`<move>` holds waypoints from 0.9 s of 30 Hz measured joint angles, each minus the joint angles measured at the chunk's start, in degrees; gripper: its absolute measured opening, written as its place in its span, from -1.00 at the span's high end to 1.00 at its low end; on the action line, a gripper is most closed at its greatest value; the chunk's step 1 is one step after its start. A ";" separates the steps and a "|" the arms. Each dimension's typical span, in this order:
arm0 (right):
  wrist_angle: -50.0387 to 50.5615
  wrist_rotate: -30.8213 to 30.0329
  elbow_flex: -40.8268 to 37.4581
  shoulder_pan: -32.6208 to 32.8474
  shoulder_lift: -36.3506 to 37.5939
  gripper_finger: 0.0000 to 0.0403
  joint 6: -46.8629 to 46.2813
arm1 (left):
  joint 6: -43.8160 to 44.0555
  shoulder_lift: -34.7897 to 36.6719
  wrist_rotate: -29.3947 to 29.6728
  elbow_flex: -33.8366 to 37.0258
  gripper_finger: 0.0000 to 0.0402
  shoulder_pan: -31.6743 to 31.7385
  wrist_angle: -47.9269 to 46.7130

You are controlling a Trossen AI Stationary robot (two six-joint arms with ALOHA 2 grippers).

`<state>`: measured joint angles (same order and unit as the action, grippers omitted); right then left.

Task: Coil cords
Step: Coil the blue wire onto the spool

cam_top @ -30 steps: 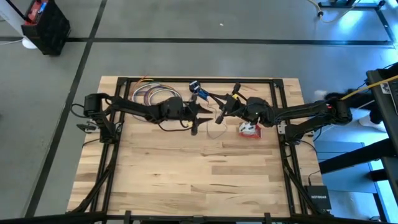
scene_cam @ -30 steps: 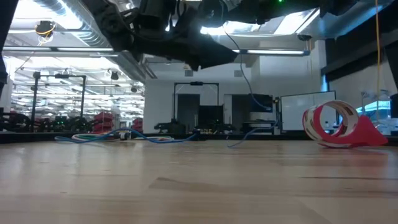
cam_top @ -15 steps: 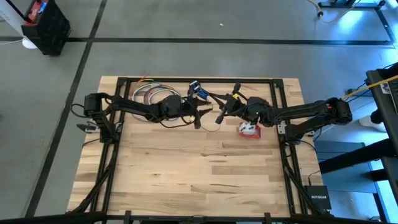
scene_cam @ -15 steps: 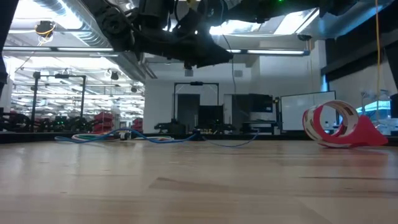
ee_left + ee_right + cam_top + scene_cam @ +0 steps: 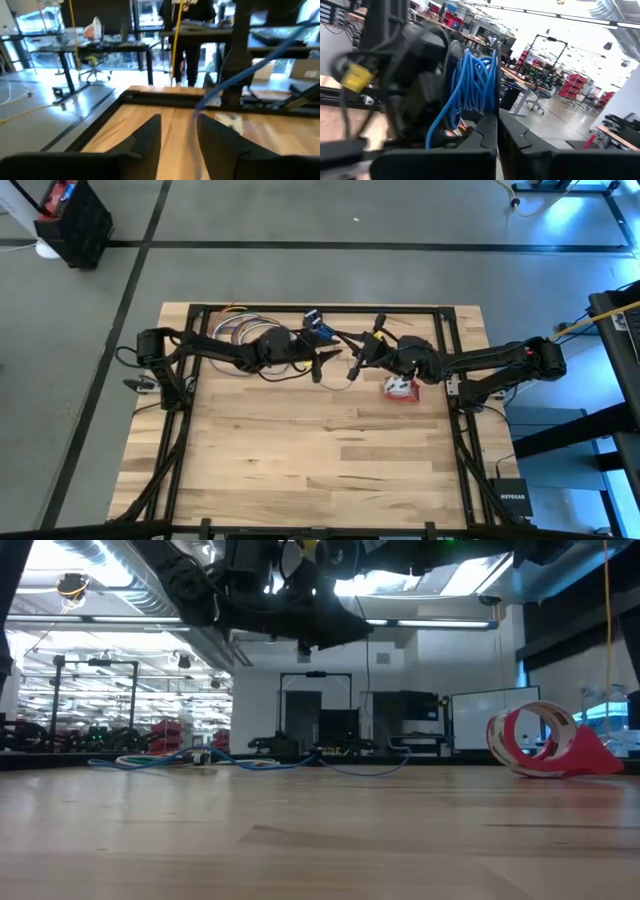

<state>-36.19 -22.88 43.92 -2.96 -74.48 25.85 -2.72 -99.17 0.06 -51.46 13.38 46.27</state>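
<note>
The thin blue cord is partly wound onto a black spool that stands above my right gripper [image 5: 497, 120], which is shut on it over the table's far middle [image 5: 352, 369]. My left gripper [image 5: 179, 120] hovers open just left of it [image 5: 318, 366]. A strand of the cord [image 5: 235, 65] runs between its fingers; I cannot tell whether it touches them. More cord lies slack on the far part of the table [image 5: 200, 760]. The red-and-white tape roll [image 5: 400, 388] lies on the table right of the grippers. The black puck does not show. My right gripper pinches the black spool's rim between its two shut fingers. The spool stands up from the fingers, lifted clear of the table, and a strand [image 5: 368, 690] hangs down from the grippers to the table.
A bundle of coloured cords [image 5: 243, 332] and a small blue item [image 5: 316, 320] lie near the far edge inside the dark frame [image 5: 320, 308]. Bare wood [image 5: 320, 460] stretches toward the near edge.
My left gripper has gone a little toward the table's far edge, closer to the right gripper. The cord strand hanging between the grippers and the table has been drawn in, and its slack loop now lies lower along the table.
</note>
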 joint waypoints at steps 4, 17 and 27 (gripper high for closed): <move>-0.17 0.03 0.00 0.00 0.00 1.00 0.00 | -1.27 -0.07 0.14 0.00 0.66 0.64 -0.10; 0.95 -6.19 0.00 4.39 0.17 1.00 4.35 | -9.61 2.36 10.31 0.02 0.97 2.38 -4.01; 12.29 -17.05 0.00 6.36 0.37 1.00 5.68 | -14.24 16.22 14.94 0.04 0.99 2.55 -23.92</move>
<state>-23.90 -39.93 43.92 3.40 -74.11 31.53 -16.96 -82.94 15.00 -51.42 15.92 22.36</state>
